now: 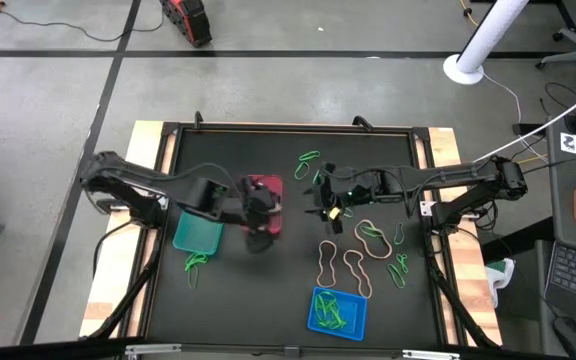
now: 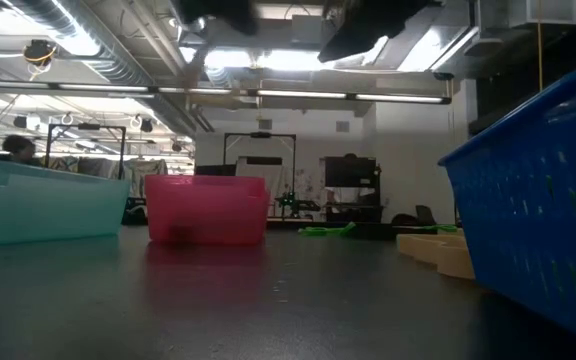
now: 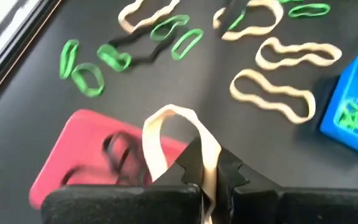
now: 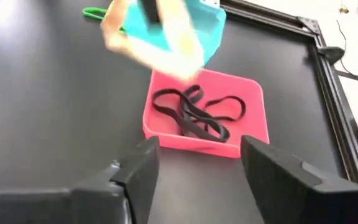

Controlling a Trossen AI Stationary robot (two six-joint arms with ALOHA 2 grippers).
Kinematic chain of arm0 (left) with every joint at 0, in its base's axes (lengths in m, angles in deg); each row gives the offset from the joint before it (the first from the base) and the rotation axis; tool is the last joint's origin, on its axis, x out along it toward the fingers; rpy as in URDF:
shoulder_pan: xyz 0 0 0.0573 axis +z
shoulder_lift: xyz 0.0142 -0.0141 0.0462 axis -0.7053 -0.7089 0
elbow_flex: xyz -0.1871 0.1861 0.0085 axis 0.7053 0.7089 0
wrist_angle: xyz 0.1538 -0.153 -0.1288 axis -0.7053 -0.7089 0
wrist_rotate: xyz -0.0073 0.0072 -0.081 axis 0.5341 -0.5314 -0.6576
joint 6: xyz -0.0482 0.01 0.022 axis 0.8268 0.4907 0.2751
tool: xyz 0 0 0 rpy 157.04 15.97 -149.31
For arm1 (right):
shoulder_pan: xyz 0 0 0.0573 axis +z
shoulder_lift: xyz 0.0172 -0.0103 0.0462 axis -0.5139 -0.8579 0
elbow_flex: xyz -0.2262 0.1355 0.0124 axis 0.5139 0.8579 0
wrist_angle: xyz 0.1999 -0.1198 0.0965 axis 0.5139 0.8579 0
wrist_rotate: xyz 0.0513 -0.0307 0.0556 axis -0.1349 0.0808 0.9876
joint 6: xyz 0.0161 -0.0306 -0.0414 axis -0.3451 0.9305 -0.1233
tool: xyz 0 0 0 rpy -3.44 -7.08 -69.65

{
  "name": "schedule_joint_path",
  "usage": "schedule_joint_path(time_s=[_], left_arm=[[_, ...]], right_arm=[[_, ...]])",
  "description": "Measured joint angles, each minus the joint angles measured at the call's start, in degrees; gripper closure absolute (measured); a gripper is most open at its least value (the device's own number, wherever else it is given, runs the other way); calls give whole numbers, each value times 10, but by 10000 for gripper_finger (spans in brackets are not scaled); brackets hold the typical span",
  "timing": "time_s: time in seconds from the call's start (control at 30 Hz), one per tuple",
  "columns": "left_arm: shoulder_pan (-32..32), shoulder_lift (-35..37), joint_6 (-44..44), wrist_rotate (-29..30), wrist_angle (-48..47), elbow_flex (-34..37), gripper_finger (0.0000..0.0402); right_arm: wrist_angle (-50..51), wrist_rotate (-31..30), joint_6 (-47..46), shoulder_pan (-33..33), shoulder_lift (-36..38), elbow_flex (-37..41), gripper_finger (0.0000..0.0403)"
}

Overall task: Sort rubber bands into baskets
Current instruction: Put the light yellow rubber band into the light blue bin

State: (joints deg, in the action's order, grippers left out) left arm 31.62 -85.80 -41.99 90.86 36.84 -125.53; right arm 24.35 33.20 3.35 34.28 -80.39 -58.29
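left pincer [image 3: 204,171] is clamped on a wide tan rubber band [image 3: 166,134], the loop standing up out of the closed fingertips; in the high view this pincer [image 1: 261,222] sits over the front edge of the small red rectangular plastic basket [image 1: 266,186], near the middle of the black desk [image 1: 268,290]. the red basket [image 4: 244,102] holds several thin black rubber bands [image 4: 194,112], tangled together. right pincer [image 4: 197,168] has its two dark fingers [image 4: 138,171] well apart, nothing between them, and it faces the red basket from the other side; from above it [image 1: 326,208] lies just right of that basket. the teal-green plastic basket [image 1: 198,233] sits left of the red one, just beside the left arm; contents cannot be told. a bright green rubber band [image 1: 195,264] lies on the desk just in front of the teal basket. the blue plastic basket [image 1: 337,311] is at the front of the desk, right of centre, with a heap of green bands [image 1: 330,312] inside. loose tan bands [image 1: 343,263] lie on the desk between the right pincer and the blue basket, with more green loops [image 1: 400,270] to their right and a few green ones [image 1: 308,161] toward the back of the desk. in the low view the red basket [image 2: 206,208] and teal basket [image 2: 43,200] stand side by side, close together; whether they touch cannot be told.
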Motion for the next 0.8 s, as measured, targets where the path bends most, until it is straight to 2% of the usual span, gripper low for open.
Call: schedule_joint_path(time_s=[0.23, 0.43, 0.67, 0.8], left_arm=[[0, 78, 115, 3, -205, 0, 401], [0, 88, 189, 7, -338, 0, 401], [-1, 72, 215, 7, -369, 1, 401], [-4, 70, 217, 7, -367, 48, 401]], right_arm=[[59, 2, -2, 0, 0, 0, 171], [131, 2, -2, 0, 0, 0, 171], [200, 2, -2, 0, 0, 0, 171], [225, 2, -5, 0, 0, 0, 171]])
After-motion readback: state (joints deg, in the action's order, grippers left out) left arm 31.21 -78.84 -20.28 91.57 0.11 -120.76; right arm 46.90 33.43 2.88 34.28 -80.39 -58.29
